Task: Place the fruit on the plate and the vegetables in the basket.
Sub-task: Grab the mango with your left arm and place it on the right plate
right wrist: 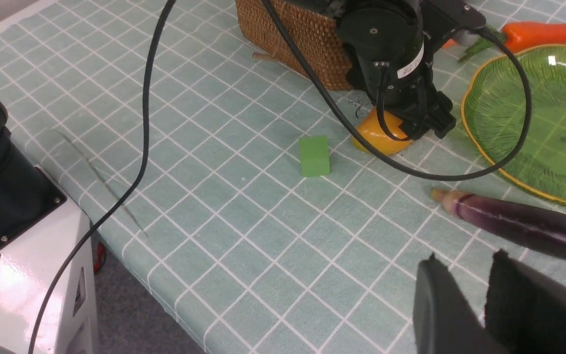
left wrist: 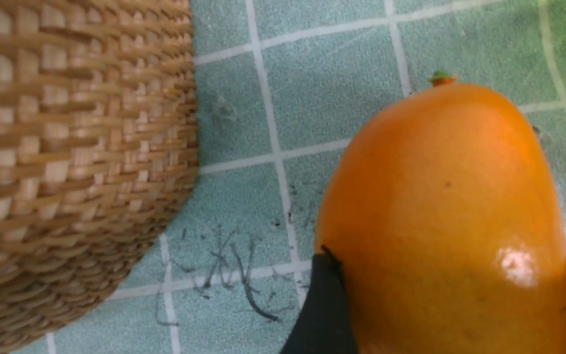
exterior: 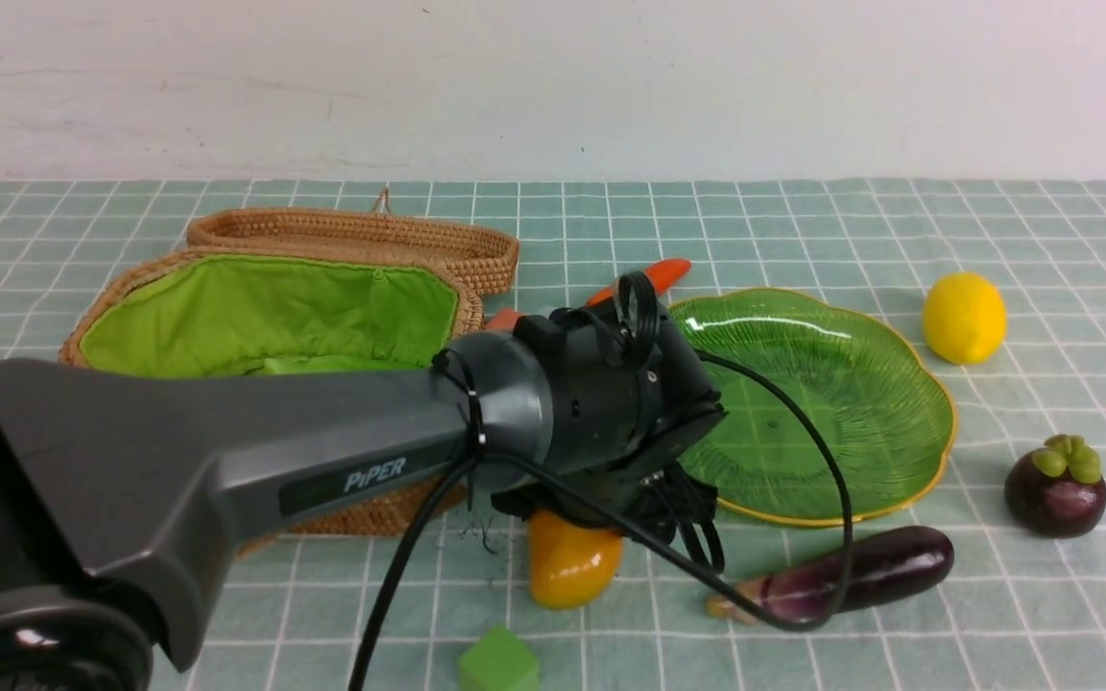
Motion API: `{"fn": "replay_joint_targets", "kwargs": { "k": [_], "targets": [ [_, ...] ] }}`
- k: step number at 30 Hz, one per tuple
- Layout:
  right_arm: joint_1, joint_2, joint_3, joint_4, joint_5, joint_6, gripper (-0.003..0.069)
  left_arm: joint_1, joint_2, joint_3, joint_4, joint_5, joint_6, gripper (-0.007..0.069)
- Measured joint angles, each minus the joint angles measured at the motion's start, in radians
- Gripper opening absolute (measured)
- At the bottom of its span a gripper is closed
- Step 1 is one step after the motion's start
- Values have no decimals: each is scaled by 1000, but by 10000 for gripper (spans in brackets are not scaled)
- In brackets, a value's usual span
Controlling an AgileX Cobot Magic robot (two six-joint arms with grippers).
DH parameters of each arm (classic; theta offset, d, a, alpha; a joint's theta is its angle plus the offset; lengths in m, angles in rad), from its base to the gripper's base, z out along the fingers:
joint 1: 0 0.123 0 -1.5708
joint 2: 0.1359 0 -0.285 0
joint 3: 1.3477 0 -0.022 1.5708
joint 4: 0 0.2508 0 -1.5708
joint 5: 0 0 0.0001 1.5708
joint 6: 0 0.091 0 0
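Clock directions are from the front view, with twelve pointing away from the robot.

A wide, shallow green glass plate (exterior: 822,403) with a gold rim sits mid-bench on a pale green checked bench (exterior: 995,221). Nothing is on the plate. At its nine o'clock stands a tan woven wicker basket (exterior: 131,278) with a bright green lining, its lid folded back so the opening is free.

The dark grey left arm (exterior: 227,441) reaches across in front of the basket. The left fingers (left wrist: 325,314) press on both sides of the glossy orange-yellow toy mango (exterior: 567,566), across its narrower width, which gives the shorter span to grip. The mango lies on the bench at the plate's eight o'clock, so the carry looks short.

The other fruit waits to the right:
- A yellow toy lemon (exterior: 964,318) is at the plate's two o'clock.
- A round, dark purple mangosteen (exterior: 1055,485) with a green cap is at four.

A long, glossy purple eggplant (exterior: 851,574) lies at six, just beside the rim. An orange carrot (exterior: 654,275) is at eleven. A small green cube (exterior: 498,662) sits at the mango's six o'clock.

The right fingers (right wrist: 442,305) are drawn almost together and hold nothing. They hang well above the bench top, likely to keep clear of the left arm.
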Motion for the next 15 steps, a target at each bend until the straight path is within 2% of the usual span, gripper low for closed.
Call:
{"fn": "replay_joint_targets", "kwargs": {
  "k": [10,15],
  "targets": [
    [0,0,0,2,0,0,161,0,-12,0,-24,12,2,570],
    [0,0,0,2,0,-2,161,0,-25,7,-50,21,2,608]
  ]
}}
